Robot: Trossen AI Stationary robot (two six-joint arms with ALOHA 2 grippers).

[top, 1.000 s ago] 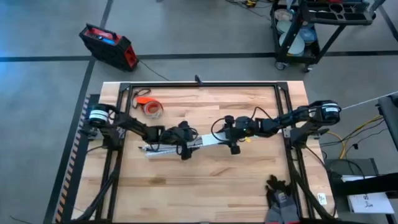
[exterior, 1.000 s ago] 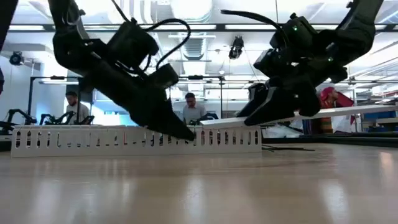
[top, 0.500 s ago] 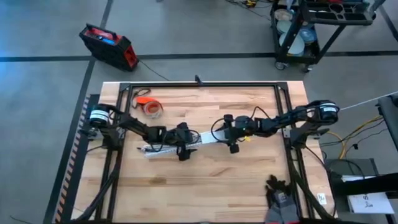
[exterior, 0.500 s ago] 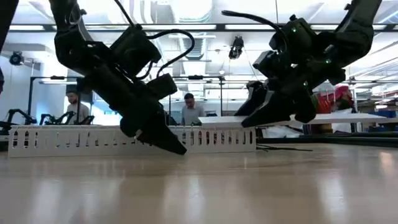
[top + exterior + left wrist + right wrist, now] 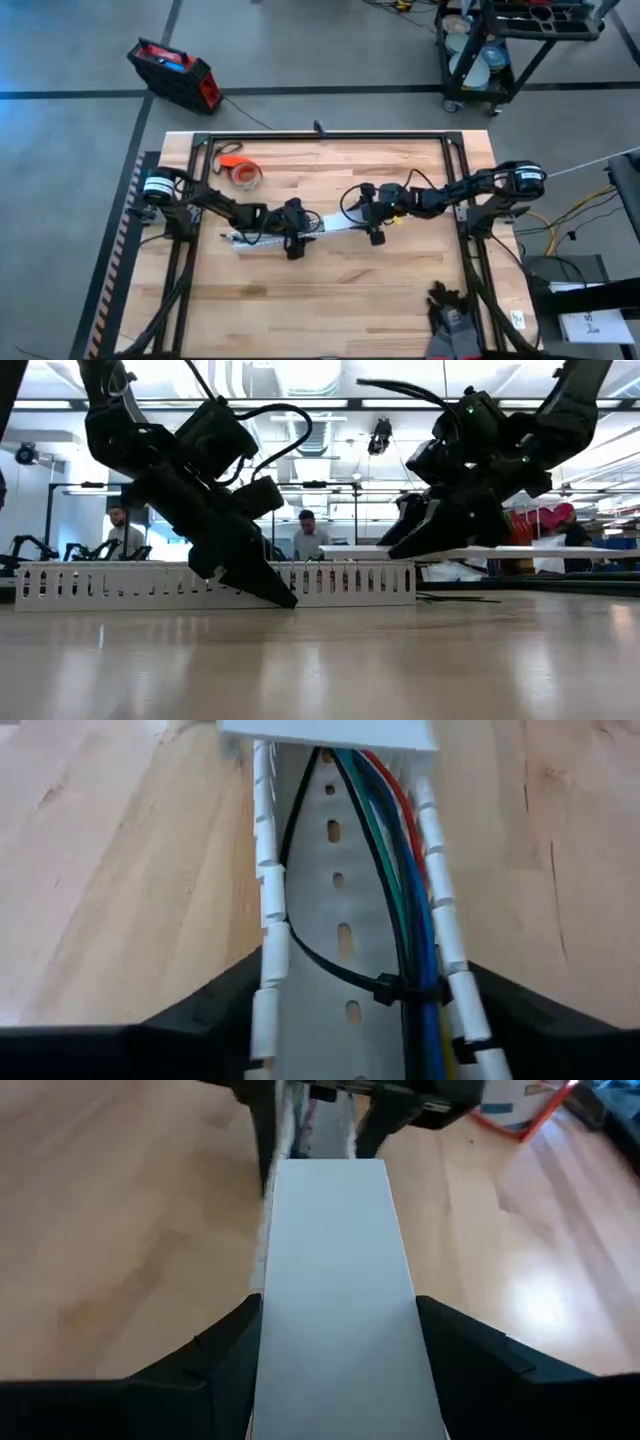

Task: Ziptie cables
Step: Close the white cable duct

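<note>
Left wrist view gives me the best read: the cables (image 5: 400, 910), green, blue, red and dark, run down the inside of the white slotted channel (image 5: 340, 920), and the ziptie (image 5: 330, 965) crosses the channel floor at a slant and wraps the bundle, its small locking head sitting against the wires. My left gripper (image 5: 355, 1020) has its fingers spread wide, one outside each channel wall, straddling it and gripping it by those walls. In the high view the left gripper (image 5: 292, 232) sits right of the channel's middle, near table centre, and the right gripper (image 5: 372, 222) is at its right-hand end. The right wrist view shows my right gripper (image 5: 340, 1370) clamped on a flat white cover strip (image 5: 335, 1280), which it holds level, pointing towards the left arm. I judge the tie is looped but I cannot tell how snug it is. To do this step well I would keep the channel steadied with the left fingers, hold the cover clear of the wires, and avoid dragging the bundle sideways, since these thin wires will likely slip out of a slack loop. An orange tape roll (image 5: 244, 174) lies far left, well apart.
</note>
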